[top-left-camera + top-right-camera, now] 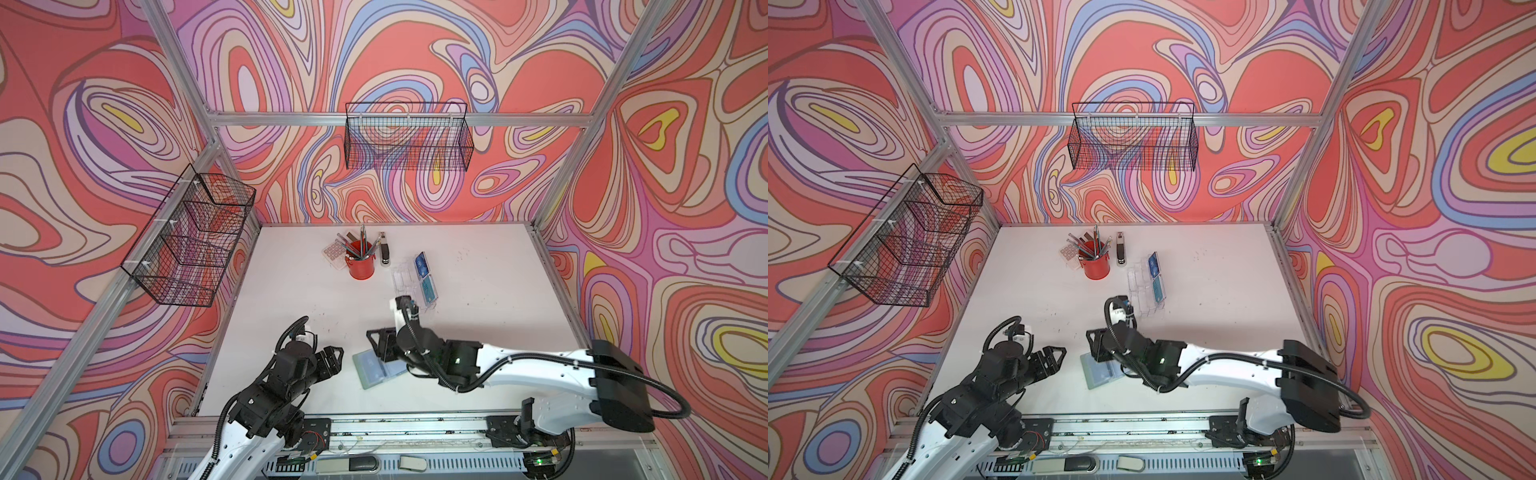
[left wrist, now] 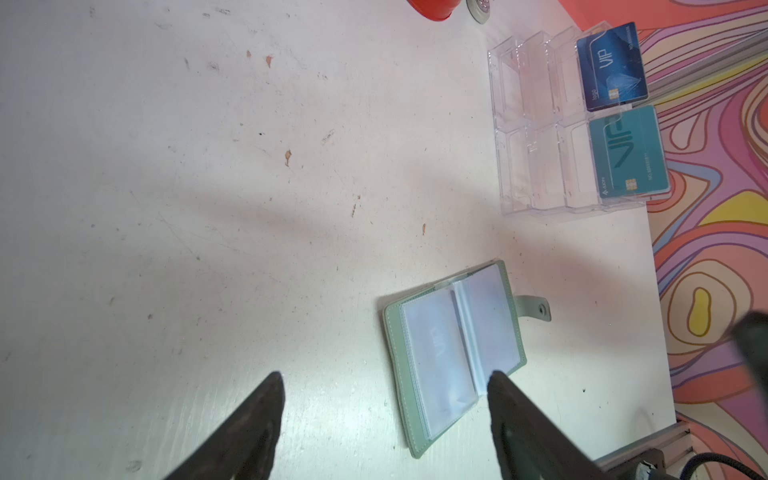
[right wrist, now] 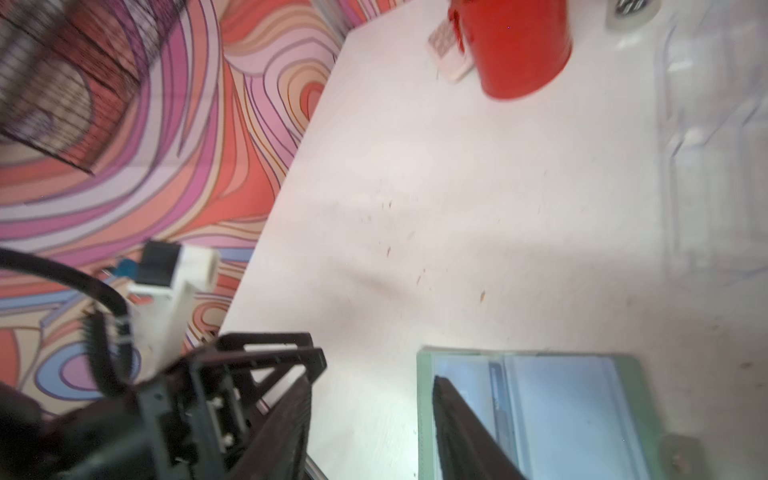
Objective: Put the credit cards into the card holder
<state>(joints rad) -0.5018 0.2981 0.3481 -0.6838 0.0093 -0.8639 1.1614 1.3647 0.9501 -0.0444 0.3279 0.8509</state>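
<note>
Two robot arms over a white tabletop [image 1: 478, 332] in a booth w/ swirly pink-red walls. In both top views the card holder [image 1: 372, 370], sage green, lay open and flat at lower ctr of frame, clear sleeves facing up, snap strap sticking out one side.

L claw [image 1: 337, 362] sat just left of it, jaws spread wide, nothing between them. The top views showed a strip of bare tabletop between claw and holder. In the L wrist view one fingertip [image 2: 498, 388] overlapped the holder's edge.

R claw [image 1: 380, 345] hung over the holder's upper edge, jaws also apart, gripping nothing. In the R wrist view one finger [image 3: 449, 411] lay across a clear sleeve; whether it pressed down couldn't be told.

A tucked card [image 2: 436, 345] w/ faint "VIP" lettering showed through one sleeve. Two more credit cards, a blue card [image 2: 613, 66] and a teal card [image 2: 627, 153], stood in a clear acrylic stand [image 2: 536, 124], right of ctr in the top views, well apart from the holder.
</note>
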